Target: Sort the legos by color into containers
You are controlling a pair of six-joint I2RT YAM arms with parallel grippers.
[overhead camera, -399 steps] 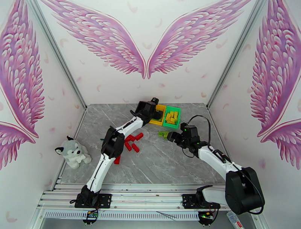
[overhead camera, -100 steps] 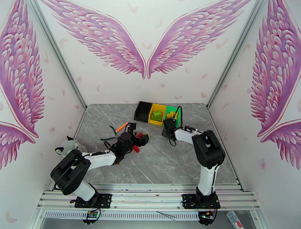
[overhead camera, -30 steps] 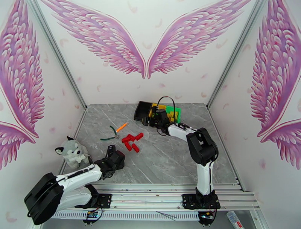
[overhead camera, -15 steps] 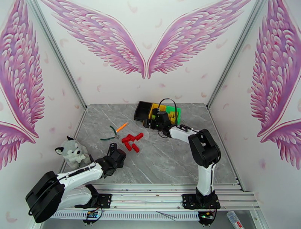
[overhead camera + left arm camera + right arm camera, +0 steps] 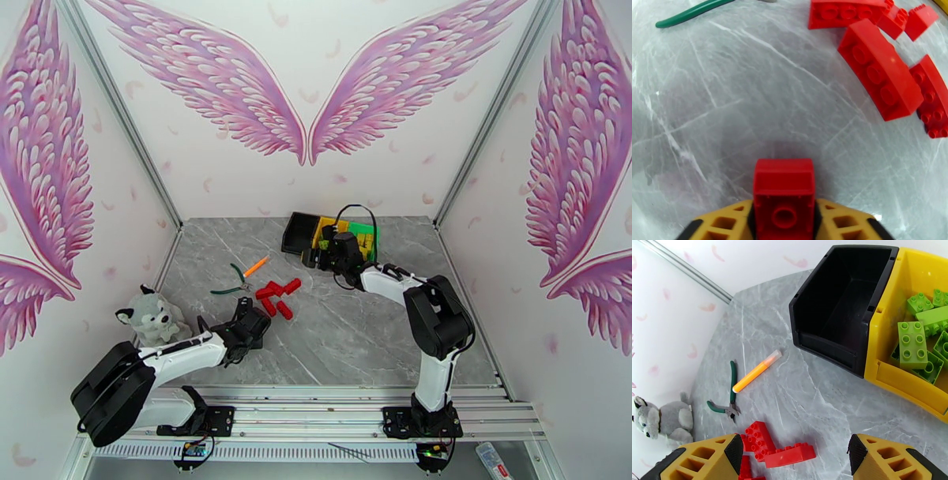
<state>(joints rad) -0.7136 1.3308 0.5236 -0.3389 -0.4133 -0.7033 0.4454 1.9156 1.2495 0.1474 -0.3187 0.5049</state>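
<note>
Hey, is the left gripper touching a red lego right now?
Touching. In the left wrist view the left gripper has a red lego between its fingers, both flush against its sides.

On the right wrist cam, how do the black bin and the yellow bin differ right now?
The black bin shows no bricks inside, while the yellow bin holds several light green bricks. In the right wrist view the black bin stands to the left of the yellow bin. Both are open-topped and alike in shape, and they stand side by side against each other.

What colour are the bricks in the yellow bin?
Bricks: light green, best in right wrist view.
</note>
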